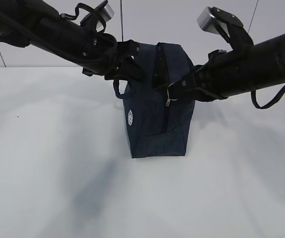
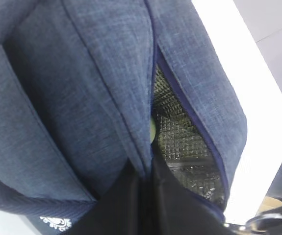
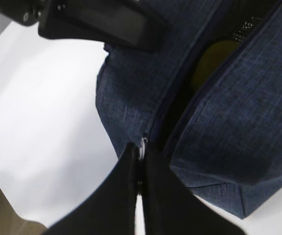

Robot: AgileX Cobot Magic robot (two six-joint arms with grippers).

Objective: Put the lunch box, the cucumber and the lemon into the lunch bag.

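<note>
One lunch bag (image 1: 154,106), navy, bearing one round white logo (image 1: 130,118), standing on one white tabletop (image 1: 58,188). Two black arms, each ending in one end effector: left (image 1: 132,67), right (image 1: 174,89). One yellow item (image 3: 212,61) visible through the bag's opening, presumably the lemon.

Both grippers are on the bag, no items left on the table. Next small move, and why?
Probably the right gripper should draw the zipper pull along the slit. It looks shut on the silver ring, the left gripper is shut on the lunch bag fabric, bracing it, and the opening still gapes, with something yellow, likely the lemon, visible inside.
</note>
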